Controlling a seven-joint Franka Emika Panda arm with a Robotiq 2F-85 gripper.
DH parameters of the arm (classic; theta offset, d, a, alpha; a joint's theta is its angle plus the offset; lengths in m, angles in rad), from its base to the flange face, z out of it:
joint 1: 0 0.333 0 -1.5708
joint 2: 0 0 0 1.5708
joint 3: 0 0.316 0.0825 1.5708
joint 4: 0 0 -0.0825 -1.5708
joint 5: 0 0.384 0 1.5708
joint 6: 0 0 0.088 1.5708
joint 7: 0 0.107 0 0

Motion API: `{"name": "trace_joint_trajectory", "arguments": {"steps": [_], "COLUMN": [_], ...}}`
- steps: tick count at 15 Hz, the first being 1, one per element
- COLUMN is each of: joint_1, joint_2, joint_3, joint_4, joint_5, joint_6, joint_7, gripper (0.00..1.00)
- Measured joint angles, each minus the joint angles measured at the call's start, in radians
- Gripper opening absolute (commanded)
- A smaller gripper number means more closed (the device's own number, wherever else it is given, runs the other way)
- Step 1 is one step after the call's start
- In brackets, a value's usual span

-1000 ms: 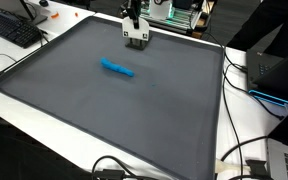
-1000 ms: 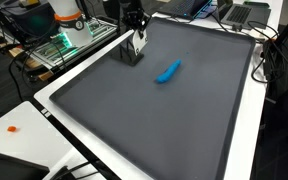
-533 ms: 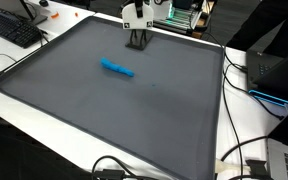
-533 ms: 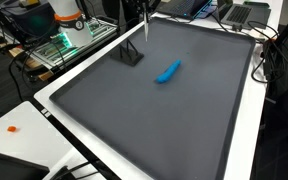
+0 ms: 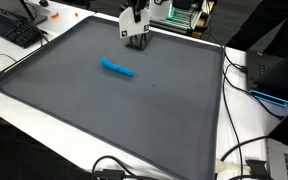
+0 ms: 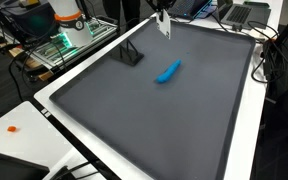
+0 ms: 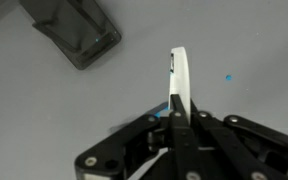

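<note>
- The white strip [image 7: 180, 85], thin and flat, stands on edge between the fingers and juts out past their tips in the wrist view. In an exterior view it [image 6: 165, 27] hangs in the air, off the surface, over the far part of the mat.
- The gripper [image 7: 177, 118] is clenched on the white strip, with its black fingers pressed against both flat faces. A trace of blue shows where the strip enters the grip. What it is cannot be told.
- The dark holder [image 7: 72, 35], a small blocky stand, sits on the mat up and to the left of the strip in the wrist view, apart from it. Both exterior views show it [image 5: 136, 38] [image 6: 131, 55] near the mat's far edge.
- The blue object [image 5: 117, 68], long and slim, lies flat on the mat nearer the middle, well apart from holder and gripper. It also shows in the opposite view [image 6: 168, 72].
- The grey mat [image 5: 134, 125] covers most of a white table [image 6: 54, 110].
- A black keyboard [image 5: 12, 30] lies off the mat at one corner.
</note>
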Motion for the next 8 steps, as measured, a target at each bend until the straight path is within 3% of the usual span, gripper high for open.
{"name": "trace_joint_trajectory", "arguments": {"steps": [8], "joint_1": [0.019], "joint_2": [0.199], "joint_3": [-0.001], "joint_4": [0.209], "joint_5": [-0.087], "joint_6": [-0.054], "joint_7": [-0.352], "gripper": [0.01]}}
